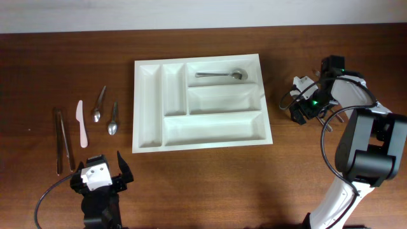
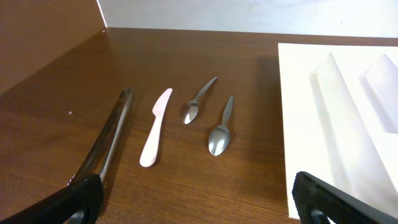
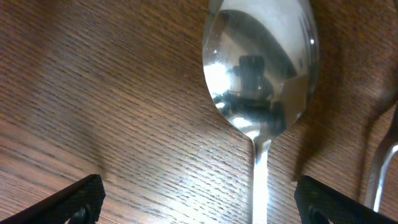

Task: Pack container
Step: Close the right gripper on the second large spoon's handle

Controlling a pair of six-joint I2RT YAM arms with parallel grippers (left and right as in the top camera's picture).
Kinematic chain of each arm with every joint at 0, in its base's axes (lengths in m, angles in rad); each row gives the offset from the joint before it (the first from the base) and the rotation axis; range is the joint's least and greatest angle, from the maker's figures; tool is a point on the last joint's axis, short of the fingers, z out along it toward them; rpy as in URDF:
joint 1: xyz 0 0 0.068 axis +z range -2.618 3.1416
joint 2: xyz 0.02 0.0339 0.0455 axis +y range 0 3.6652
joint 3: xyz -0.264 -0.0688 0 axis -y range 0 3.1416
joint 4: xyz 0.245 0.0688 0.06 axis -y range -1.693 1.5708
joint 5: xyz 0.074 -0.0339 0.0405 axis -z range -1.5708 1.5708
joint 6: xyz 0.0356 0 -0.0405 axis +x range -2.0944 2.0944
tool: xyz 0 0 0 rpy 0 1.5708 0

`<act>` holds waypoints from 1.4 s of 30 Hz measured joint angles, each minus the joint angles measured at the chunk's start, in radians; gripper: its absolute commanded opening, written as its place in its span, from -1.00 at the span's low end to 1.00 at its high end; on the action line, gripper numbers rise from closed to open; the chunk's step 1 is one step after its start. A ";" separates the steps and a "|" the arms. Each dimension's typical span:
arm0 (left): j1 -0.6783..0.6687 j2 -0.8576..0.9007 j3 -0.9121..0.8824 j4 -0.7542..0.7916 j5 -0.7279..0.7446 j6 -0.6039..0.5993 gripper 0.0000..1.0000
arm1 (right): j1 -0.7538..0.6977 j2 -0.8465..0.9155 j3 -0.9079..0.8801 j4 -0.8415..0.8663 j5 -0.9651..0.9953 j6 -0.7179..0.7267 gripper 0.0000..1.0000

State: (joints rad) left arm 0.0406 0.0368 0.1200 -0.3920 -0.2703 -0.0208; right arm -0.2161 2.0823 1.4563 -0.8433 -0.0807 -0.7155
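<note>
The container (image 1: 136,108) is a large white compartmented tray in the middle of the table, with one metal spoon (image 1: 222,75) in its top right compartment. My left gripper (image 1: 102,177) hovers open near the front left edge, holding nothing. In the left wrist view its gripper (image 2: 199,205) faces two spoons (image 2: 198,101) (image 2: 221,127), a pale knife (image 2: 155,127) and the container's left side (image 2: 298,124). My right gripper (image 1: 299,109) hangs open low over the table right of the container. In its wrist view the gripper (image 3: 199,202) straddles the handle of a large spoon (image 3: 261,62) without touching it.
Left of the container lie two spoons (image 1: 100,105) (image 1: 114,119), the pale knife (image 1: 81,124) and long dark metal tongs (image 1: 62,140) (image 2: 112,134). Another metal utensil (image 3: 382,162) shows at the right edge of the right wrist view. The right arm's base (image 1: 365,152) stands at the right.
</note>
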 measured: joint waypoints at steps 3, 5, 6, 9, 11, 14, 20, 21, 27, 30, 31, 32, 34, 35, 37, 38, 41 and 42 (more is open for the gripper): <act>0.000 0.000 0.000 0.000 0.000 0.000 0.98 | 0.000 0.007 0.000 -0.001 0.000 0.000 0.97; 0.000 0.000 0.000 0.000 0.000 0.000 0.99 | 0.000 0.014 0.000 -0.001 0.001 0.000 0.97; 0.000 0.000 0.000 0.000 0.000 0.000 0.98 | 0.000 0.014 0.000 -0.002 0.001 -0.001 0.97; 0.000 0.000 0.000 0.000 0.000 0.000 0.98 | 0.000 0.014 0.000 -0.002 0.002 -0.002 0.97; 0.000 0.000 0.000 0.000 0.000 0.000 0.98 | 0.000 0.014 0.000 -0.002 0.002 -0.003 0.97; 0.000 0.000 0.000 0.000 0.000 0.000 0.99 | 0.000 0.014 0.000 -0.002 0.002 -0.002 0.97; 0.000 0.000 0.000 0.000 0.000 0.000 0.99 | 0.000 0.014 0.000 0.001 0.002 -0.003 0.96; 0.000 0.000 0.000 0.000 0.000 0.000 0.98 | 0.000 0.014 0.000 0.003 0.002 -0.003 0.92; 0.000 0.000 0.000 0.000 0.000 0.000 0.98 | 0.000 0.016 0.000 0.014 0.003 -0.003 0.31; 0.000 0.000 0.000 0.000 0.000 0.000 0.98 | 0.000 0.016 0.000 0.014 0.002 -0.003 0.08; 0.000 0.000 0.000 0.000 0.000 0.000 0.98 | 0.000 0.016 0.000 0.015 0.001 -0.005 0.02; 0.000 0.000 0.000 0.000 0.000 0.000 0.98 | 0.000 0.016 0.000 0.015 0.001 -0.003 -0.07; 0.000 0.000 0.000 0.000 0.000 0.000 0.99 | 0.000 0.016 0.000 0.015 0.000 -0.004 -0.28; 0.000 0.000 0.000 0.000 0.000 0.000 0.99 | 0.000 0.016 0.000 0.014 0.000 -0.005 -0.37; 0.000 0.000 0.000 0.000 0.000 0.000 0.98 | 0.000 0.016 0.000 0.015 -0.001 -0.005 -0.51; 0.000 0.000 0.000 0.000 0.000 0.000 0.99 | 0.000 0.016 0.000 0.015 0.000 -0.003 -0.59; 0.000 0.000 0.000 0.000 0.000 0.000 0.98 | 0.000 0.016 0.000 0.014 -0.002 -0.006 -0.77; 0.000 0.000 0.000 0.000 0.000 0.000 0.98 | 0.000 0.016 0.000 0.014 -0.004 -0.006 -0.78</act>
State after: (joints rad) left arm 0.0406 0.0368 0.1200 -0.3920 -0.2703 -0.0204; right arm -0.2161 2.0983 1.4563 -0.8288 -0.0845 -0.7216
